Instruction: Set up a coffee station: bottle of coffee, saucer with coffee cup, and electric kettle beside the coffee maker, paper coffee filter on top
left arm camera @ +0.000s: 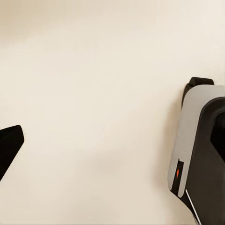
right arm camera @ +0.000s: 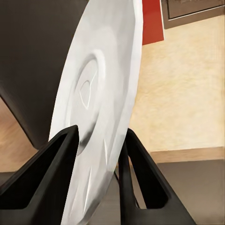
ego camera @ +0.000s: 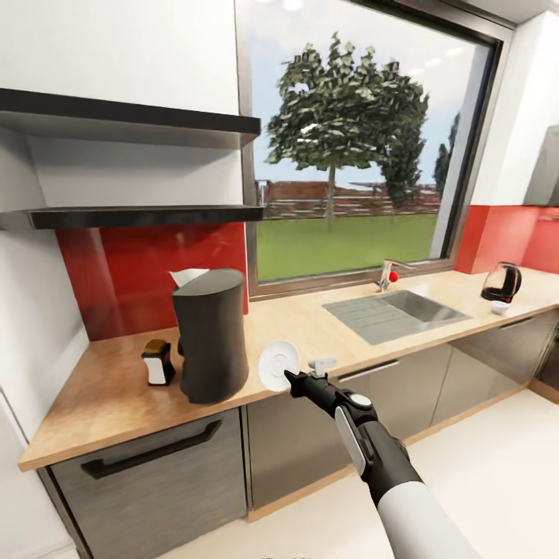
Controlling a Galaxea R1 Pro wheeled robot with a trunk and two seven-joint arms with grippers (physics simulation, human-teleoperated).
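At the countertop (ego camera: 109, 388) edge, right claw (ego camera: 291, 378) grips the saucer (ego camera: 278, 363).

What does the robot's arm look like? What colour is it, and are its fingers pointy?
The right arm is mostly glossy black, with a light grey panel along the forearm, a round grey disc near the wrist, and a pale grey sleeve-like upper section. Its right gripper has two black fingers, wedge-shaped and narrowing to slim tips. The left wrist view shows a grey-and-black casing with a tiny orange mark.
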